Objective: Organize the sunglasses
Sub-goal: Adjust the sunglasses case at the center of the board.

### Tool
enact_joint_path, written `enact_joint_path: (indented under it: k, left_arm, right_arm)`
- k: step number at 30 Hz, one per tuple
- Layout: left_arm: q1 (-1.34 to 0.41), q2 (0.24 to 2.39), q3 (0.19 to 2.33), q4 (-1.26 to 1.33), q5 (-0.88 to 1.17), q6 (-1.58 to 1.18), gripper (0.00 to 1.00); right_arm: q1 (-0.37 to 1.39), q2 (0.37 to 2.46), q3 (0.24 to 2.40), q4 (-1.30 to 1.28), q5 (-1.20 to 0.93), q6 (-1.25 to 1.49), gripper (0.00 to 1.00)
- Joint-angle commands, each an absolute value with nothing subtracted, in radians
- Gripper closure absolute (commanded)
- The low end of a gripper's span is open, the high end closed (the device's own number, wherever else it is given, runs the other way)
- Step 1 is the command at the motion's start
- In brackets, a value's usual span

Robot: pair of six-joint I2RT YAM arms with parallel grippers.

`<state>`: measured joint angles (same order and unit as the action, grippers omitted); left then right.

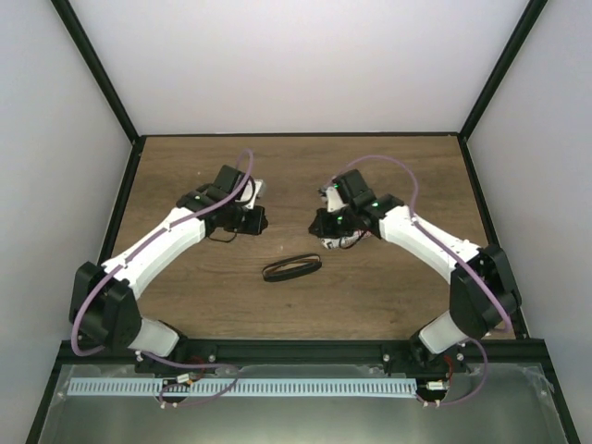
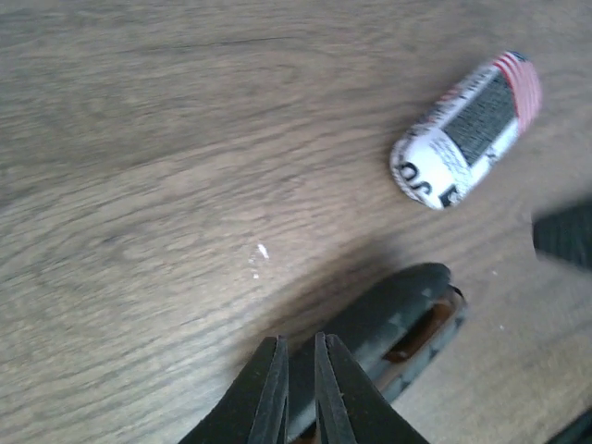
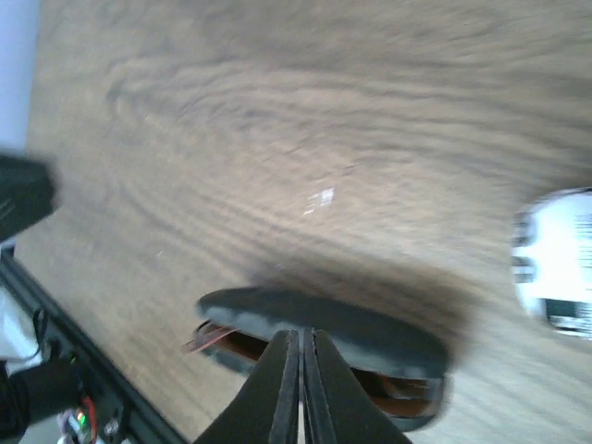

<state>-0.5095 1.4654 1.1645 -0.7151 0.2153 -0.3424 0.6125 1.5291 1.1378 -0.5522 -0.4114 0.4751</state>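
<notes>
Lying folded on the wooden table (image 1: 398, 176), the sunglasses (image 1: 291, 269) sit just below the centre of the top view, between the two arms and nearer to the bases than either tool. Their frame is dark, and the wrist views show amber-brown lenses inside it.

The left gripper (image 1: 253, 220) hangs up and to the left of the sunglasses, and the right gripper (image 1: 321, 226) hangs up and to the right of them. Neither touches the eyewear in the top view.

In the left wrist view the left gripper (image 2: 301, 347) rises from the bottom edge, its fingers brought together with only a hairline gap and nothing between them. The sunglasses (image 2: 407, 314) appear just right of those tips, at lower right of centre. A white item (image 2: 462, 129), printed with black newsprint and red stripes at one end, lies on the wood in the upper right, well apart from the eyewear.

In the right wrist view the right gripper (image 3: 302, 335) is pressed together too and empty. The sunglasses (image 3: 324, 338) stretch across the lower middle behind its tips. A blurred white item (image 3: 555, 264) is cut off by the right edge; its kind cannot be told.
</notes>
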Motion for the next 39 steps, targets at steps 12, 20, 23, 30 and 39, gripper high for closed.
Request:
enact_joint_path:
  k: [12, 20, 23, 30, 39]
  left_arm:
    - [-0.72, 1.548, 1.174, -0.733, 0.203, 0.039, 0.9]
    - [-0.728, 1.543, 1.13, -0.745, 0.125, 0.144, 0.93]
    - [-0.728, 1.567, 1.128, -0.776, 0.108, 0.178, 0.94]
    - [-0.729, 1.547, 1.126, -0.791, 0.153, 0.178, 0.95]
    - [-0.73, 1.537, 1.079, -0.78, 0.234, 0.179, 0.96]
  right_arm:
    - [0.403, 1.439, 1.051, -0.533, -0.441, 0.54, 0.7]
    - [0.391, 1.457, 1.028, -0.515, -0.467, 0.533, 0.66]
    - [0.39, 1.467, 1.027, -0.51, -0.478, 0.532, 0.66]
    - [0.388, 1.492, 1.034, -0.504, -0.489, 0.532, 0.66]
    - [0.389, 1.505, 1.025, -0.495, -0.49, 0.527, 0.66]
